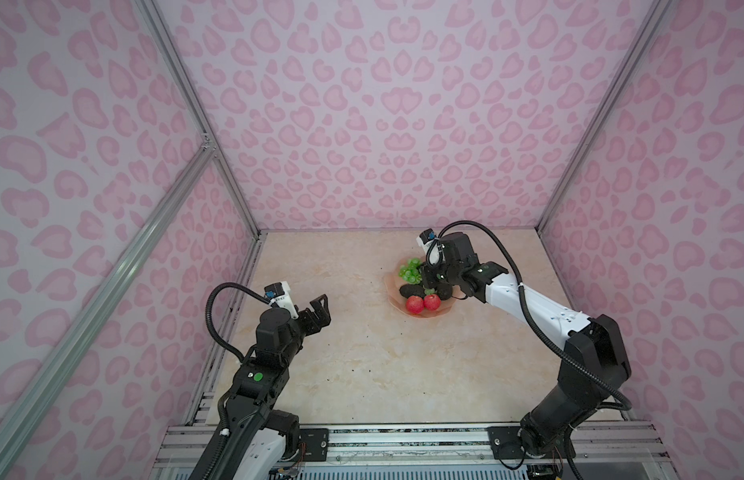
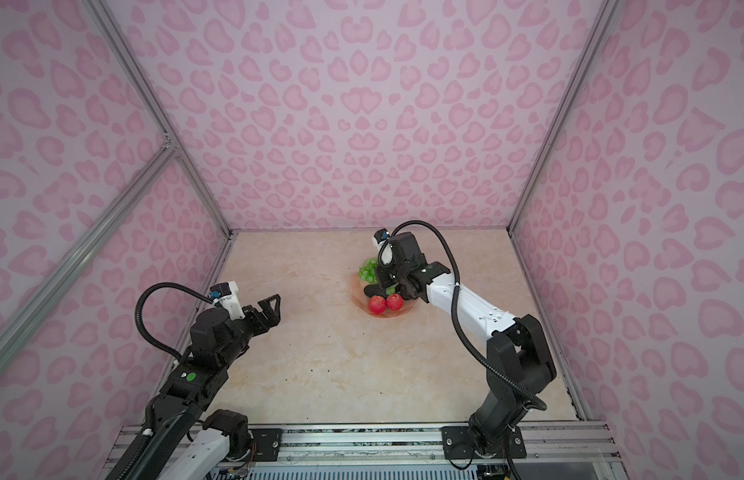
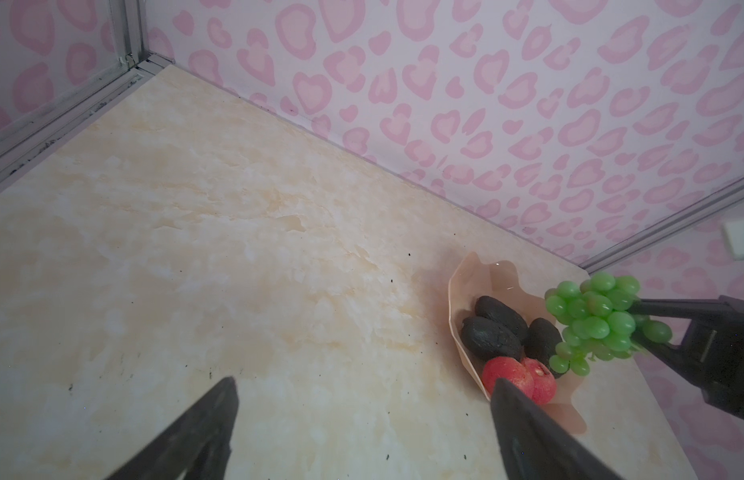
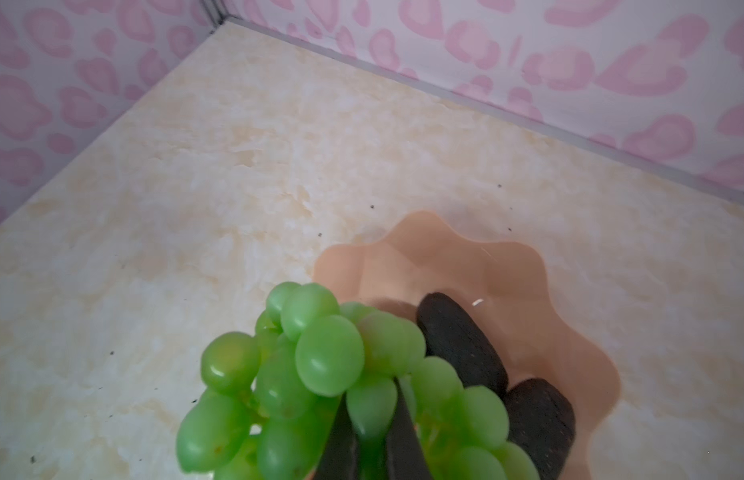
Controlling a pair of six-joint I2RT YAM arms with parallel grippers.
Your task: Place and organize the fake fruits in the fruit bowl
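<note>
Grapes (image 4: 320, 365), a bright green translucent bunch, are pinched in the right gripper (image 4: 372, 405); that arm's wrist view shows its two dark fingers squeezed narrowly together among the lower grapes. In both top views the bunch sits at the far left part of the fruit bowl (image 4: 465, 257), partly over its wavy rim. The left wrist view shows it raised beside the other fruit, though whether any grape touches the dish I cannot tell. Inside the peach-pink bowl lie three dark pebbly avocados (image 3: 488, 338) close together in the middle, two of them touching side by side and the third just beside them toward the right arm. Two red fruits (image 1: 414, 304) rest touching each other at the bowl's near rim, just in front of the avocados. The bowl stands on the marbled beige table (image 1: 362, 365), right of centre and toward the back wall. The left gripper (image 1: 323, 311) hovers well apart from the bowl over the table's left side, its jaws spread wide and holding nothing
</note>
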